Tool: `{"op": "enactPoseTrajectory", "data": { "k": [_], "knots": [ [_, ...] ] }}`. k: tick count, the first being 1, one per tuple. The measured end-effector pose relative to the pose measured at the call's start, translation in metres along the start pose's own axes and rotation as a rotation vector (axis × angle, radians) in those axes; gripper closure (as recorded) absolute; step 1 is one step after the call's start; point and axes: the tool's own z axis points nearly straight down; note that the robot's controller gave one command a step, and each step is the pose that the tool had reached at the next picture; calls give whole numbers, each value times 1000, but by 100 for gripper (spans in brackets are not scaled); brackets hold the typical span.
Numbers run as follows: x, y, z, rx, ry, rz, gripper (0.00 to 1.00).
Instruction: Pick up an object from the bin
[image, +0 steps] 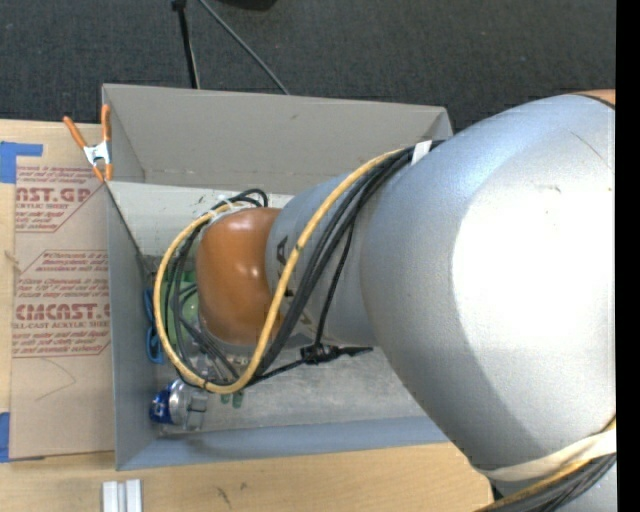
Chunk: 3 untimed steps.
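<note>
Bin (270, 130), grey metal, open-topped. Arm (480, 280), in from the right, its orange wrist cover (235, 270) low over the left half of the bin, ringed by a cable loop (170, 300).

Candidate item: small blue-and-silver object (168, 405) in the near-left corner, just beside the foot of the wrist. Second item: blue piece (152, 335) against the left wall.

Grip state: cannot be told, open or closed, holding or not; the cover and cables sit over it.

Risks, as judged: the wrist is close to the left wall, so a descent may scrape it. Slack cable may snag or nudge the corner object. A blind closure may catch nothing.

Obscured: most of the bin's bottom, under the arm. Green bits among the cables could be wire or a loose thing; unclear.
</note>
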Motion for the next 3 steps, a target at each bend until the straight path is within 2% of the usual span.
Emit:
{"op": "enactPoseTrajectory", "data": {
  "k": [1, 2, 3],
  "knots": [
    [1, 7, 40, -4, -3, -153, 0],
    [2, 7, 40, -3, 1, -153, 100],
    [-24, -14, -116, -6, -6, -191, 100]
  ]
}}
